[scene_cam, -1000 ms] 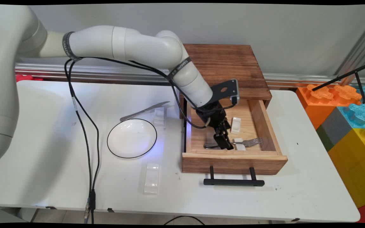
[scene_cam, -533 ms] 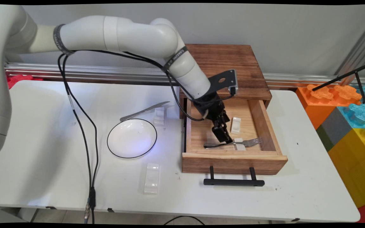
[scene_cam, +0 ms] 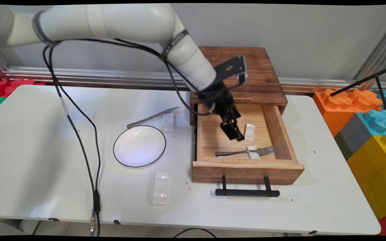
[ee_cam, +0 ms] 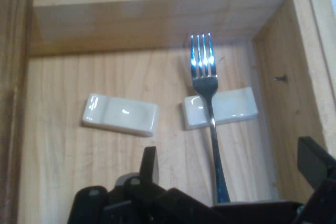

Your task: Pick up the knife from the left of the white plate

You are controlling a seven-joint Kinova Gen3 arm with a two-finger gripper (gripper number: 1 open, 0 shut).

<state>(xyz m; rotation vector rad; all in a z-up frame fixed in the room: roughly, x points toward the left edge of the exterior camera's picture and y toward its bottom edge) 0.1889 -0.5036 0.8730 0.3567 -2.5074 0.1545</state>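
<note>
A wooden drawer [scene_cam: 246, 171] stands pulled out of a dark wooden cabinet [scene_cam: 240, 67]. A steel fork [scene_cam: 236, 153] [ee_cam: 210, 103] lies inside, near the front wall, its neck across a small white rest [scene_cam: 254, 156] [ee_cam: 239, 106]. A second white rest [scene_cam: 249, 131] [ee_cam: 119, 115] lies bare further back. My gripper [scene_cam: 235, 135] [ee_cam: 231, 166] hangs open above the drawer floor, over the fork's handle end and beside the bare rest. It holds nothing.
The drawer's black handle [scene_cam: 246, 192] juts toward the table's near edge. Left of the drawer are a white plate [scene_cam: 139, 146], a knife [scene_cam: 152, 117] on a clear rest [scene_cam: 168, 123], and another clear rest [scene_cam: 160, 188]. Large coloured blocks [scene_cam: 364, 117] stand at the right.
The gripper has risen from the fork's handle and drawn back toward the cabinet. The fork stays on its rest in the drawer.
</note>
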